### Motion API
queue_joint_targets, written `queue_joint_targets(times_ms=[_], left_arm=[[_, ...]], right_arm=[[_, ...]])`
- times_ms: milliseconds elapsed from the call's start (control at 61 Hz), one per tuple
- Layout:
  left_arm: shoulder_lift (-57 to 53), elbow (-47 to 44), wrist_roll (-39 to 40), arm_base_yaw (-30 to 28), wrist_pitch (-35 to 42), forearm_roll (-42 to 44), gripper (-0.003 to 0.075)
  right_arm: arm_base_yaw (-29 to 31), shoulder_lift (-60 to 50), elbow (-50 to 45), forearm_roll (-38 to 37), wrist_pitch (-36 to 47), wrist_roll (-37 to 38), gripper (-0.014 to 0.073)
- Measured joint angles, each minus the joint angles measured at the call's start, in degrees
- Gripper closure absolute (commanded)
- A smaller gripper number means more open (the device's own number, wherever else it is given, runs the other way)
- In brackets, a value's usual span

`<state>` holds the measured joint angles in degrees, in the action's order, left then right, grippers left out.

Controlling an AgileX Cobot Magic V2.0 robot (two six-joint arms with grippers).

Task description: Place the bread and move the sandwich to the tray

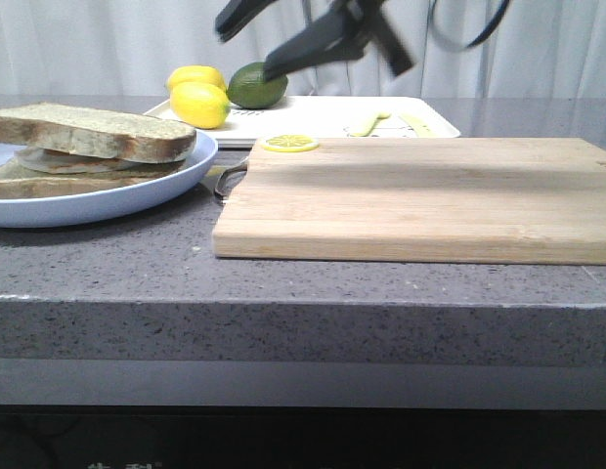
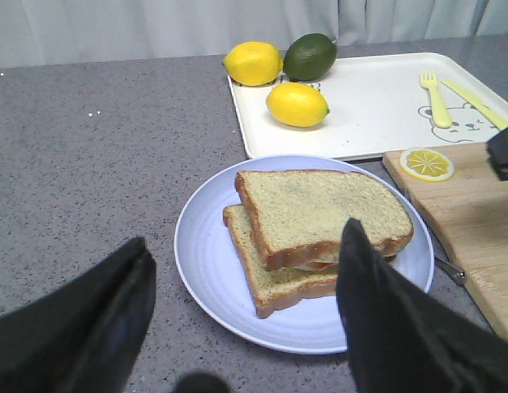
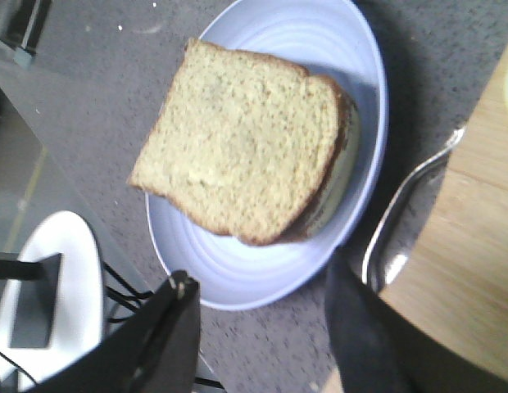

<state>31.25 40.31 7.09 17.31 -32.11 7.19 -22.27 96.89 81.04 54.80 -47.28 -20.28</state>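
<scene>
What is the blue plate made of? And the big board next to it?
The blue plate looks like smooth plastic or glazed ceramic: even pale colour, faint rings, soft sheen; which one is unclear. The cutting board looks like light wood, probably bamboo: long grain stripes, matte finish.

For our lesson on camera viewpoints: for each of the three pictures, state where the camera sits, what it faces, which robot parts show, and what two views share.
Front view: low at the counter edge, facing forward over the cutting board; dark arm parts overhead.
Left wrist view: above, facing the sandwich on the blue plate, the tray behind; open left gripper.
Right wrist view: looking down on the sandwich; open right gripper.
Shared: both wrist views show sandwich and plate.
</scene>
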Motion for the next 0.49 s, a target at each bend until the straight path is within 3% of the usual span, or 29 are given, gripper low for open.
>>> queue_joint_targets(times_ms=[262, 492], left_arm=[[0.0, 0.0, 0.0, 0.0, 0.0, 0.0, 0.0248], [0.0, 0.0, 0.0, 0.0, 1.21, 0.0, 0.0248]], right_arm=[[0.0, -21.62, -6.33, -23.38, -2.2, 5.21, 0.0211], [0.0, -41.98, -17.98, -36.24, -1.85, 5.32, 0.0211]])
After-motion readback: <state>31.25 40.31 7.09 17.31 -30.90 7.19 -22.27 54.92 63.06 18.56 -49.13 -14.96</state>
